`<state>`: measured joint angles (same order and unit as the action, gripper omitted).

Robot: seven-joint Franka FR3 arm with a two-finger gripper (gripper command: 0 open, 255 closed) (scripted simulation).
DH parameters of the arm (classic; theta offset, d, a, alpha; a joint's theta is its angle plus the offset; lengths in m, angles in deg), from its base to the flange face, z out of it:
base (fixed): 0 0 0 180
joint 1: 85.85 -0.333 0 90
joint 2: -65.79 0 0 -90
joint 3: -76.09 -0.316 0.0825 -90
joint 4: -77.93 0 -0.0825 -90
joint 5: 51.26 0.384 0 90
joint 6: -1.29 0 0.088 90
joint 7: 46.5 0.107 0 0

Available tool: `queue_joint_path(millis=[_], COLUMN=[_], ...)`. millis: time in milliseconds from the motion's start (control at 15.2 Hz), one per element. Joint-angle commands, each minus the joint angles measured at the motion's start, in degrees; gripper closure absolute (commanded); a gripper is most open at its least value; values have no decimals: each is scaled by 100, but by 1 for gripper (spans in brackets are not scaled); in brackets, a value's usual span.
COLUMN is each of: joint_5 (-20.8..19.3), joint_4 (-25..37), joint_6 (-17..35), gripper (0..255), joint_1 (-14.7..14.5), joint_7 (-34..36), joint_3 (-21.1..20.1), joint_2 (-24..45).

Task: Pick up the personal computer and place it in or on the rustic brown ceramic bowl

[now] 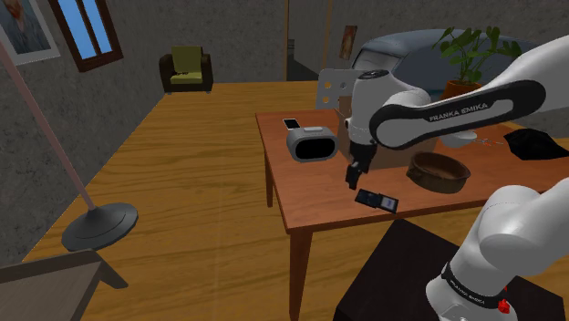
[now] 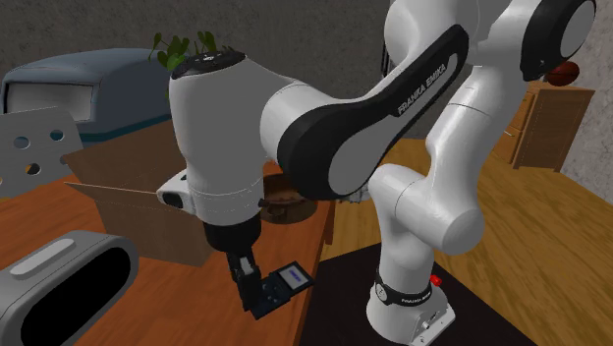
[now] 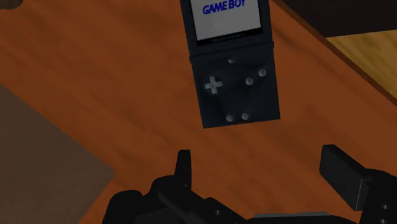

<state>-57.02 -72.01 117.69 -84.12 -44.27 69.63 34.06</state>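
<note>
Tabletop (image 1: 305,196): reddish-brown wood. Positions below are given from the Game Boy (image 1: 377,200), by the shoulder view's left and right.

Speaker (image 1: 310,144): grey, oblong, dark-fronted. It stands well left of the Game Boy and farther back, with a small white device (image 1: 291,124) at its top left corner.

Gripper (image 1: 354,180): all black, hanging just left of the Game Boy and above it. The fingers (image 3: 343,173) are spread wide with nothing between them and are clear of the Game Boy.

Game Boy: dark handheld console, opened flat near the tabletop's front edge. In the wrist view its lit screen reads "GAME BOY", with the cross pad and round buttons facing up.

Cardboard box (image 2: 118,211): flaps open, behind the Game Boy.

Bowl (image 1: 438,170): brown, shallow, upright. It sits near the Game Boy's right, a little farther back and apart from it.

Potted plant (image 1: 470,55): green leaves, far behind and right of the Game Boy.

Black crumpled item (image 1: 533,144): well right of the Game Boy, beyond the bowl.
</note>
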Motion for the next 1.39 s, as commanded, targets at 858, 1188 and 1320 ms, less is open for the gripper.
queue_joint_path(millis=[858,1188,1320], joint_5=[-200,-200,-202], joint_4=[-431,-431,-431], joint_6=[850,850,852], gripper=[0,255,255], joint_1=[90,90,93], joint_7=[102,102,99], joint_3=[-41,-41,-38], joint_2=[455,455,456])
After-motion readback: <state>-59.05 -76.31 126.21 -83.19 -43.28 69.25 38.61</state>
